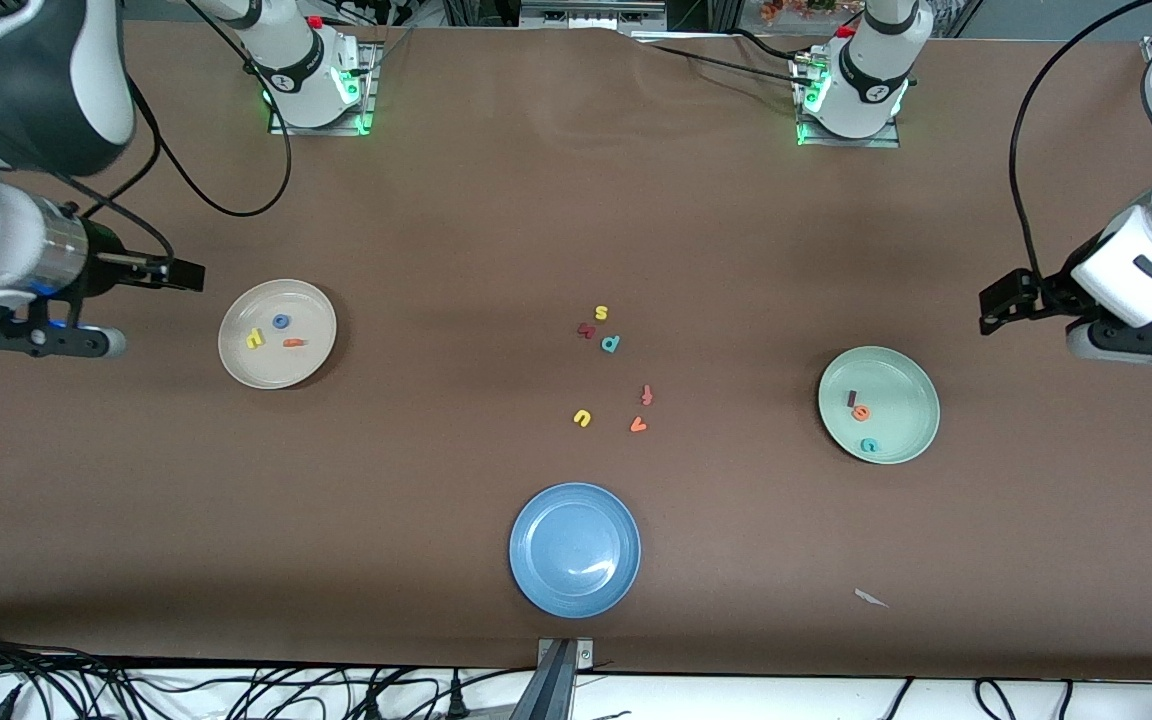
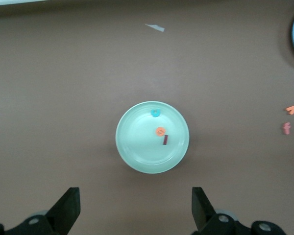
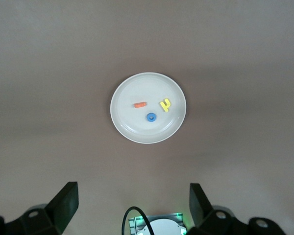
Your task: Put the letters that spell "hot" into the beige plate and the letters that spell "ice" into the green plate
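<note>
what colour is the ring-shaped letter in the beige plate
Blue; the right wrist view shows it best.

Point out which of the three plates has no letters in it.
The blue plate, the one nearest the front camera. The beige plate holds a yellow, a blue and an orange letter; the green plate holds a dark red, an orange and a teal one.

Glossy blue plate (image 1: pixel 536 590), matt tabletop (image 1: pixel 576 220)
</note>
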Action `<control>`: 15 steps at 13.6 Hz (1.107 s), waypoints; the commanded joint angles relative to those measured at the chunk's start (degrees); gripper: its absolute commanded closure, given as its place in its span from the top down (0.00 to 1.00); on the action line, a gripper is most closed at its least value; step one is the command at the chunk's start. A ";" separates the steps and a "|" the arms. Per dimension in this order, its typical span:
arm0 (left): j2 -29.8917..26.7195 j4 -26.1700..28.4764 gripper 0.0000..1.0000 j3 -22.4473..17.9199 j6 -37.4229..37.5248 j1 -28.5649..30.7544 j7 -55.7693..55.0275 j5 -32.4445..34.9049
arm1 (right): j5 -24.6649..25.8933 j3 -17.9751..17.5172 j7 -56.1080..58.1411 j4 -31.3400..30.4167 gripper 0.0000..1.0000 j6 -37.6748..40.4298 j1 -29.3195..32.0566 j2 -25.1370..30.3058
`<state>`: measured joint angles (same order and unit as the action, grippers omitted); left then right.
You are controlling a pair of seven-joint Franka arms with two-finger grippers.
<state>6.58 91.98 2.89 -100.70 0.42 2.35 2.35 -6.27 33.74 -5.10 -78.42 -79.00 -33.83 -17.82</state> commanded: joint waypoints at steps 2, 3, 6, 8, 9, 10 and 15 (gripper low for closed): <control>-2.27 2.14 1.00 0.18 0.33 0.46 0.02 1.43 | -0.32 -1.38 1.06 1.95 1.00 0.44 3.75 -0.47; -2.27 1.97 1.00 0.27 1.11 0.46 0.02 1.17 | -0.14 -5.05 0.97 2.04 1.00 -0.53 7.16 -0.38; -2.19 1.44 1.00 0.27 0.77 0.46 -0.59 0.20 | 3.53 -22.34 0.71 0.47 1.00 -3.69 22.26 2.08; -2.18 1.62 1.00 0.27 1.03 0.55 -0.50 0.11 | 6.79 -32.12 0.27 -2.60 1.00 -5.80 30.71 4.36; -2.36 1.62 1.00 0.36 1.12 0.46 -0.33 0.11 | 7.24 -34.94 0.27 -4.10 1.00 -6.85 33.88 5.59; -2.62 1.53 1.00 0.45 1.03 0.46 0.20 0.11 | 7.33 -36.19 0.27 -4.72 1.00 -7.39 35.05 6.03; -2.62 1.53 1.00 2.73 1.21 0.28 -0.68 0.29 | 6.54 -36.12 -0.08 -4.11 1.00 -6.87 35.32 5.95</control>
<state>5.38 92.76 5.36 -100.17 0.68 2.02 2.51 0.01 -1.32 -4.90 -80.48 -85.05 0.58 -13.54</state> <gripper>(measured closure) 0.000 0.000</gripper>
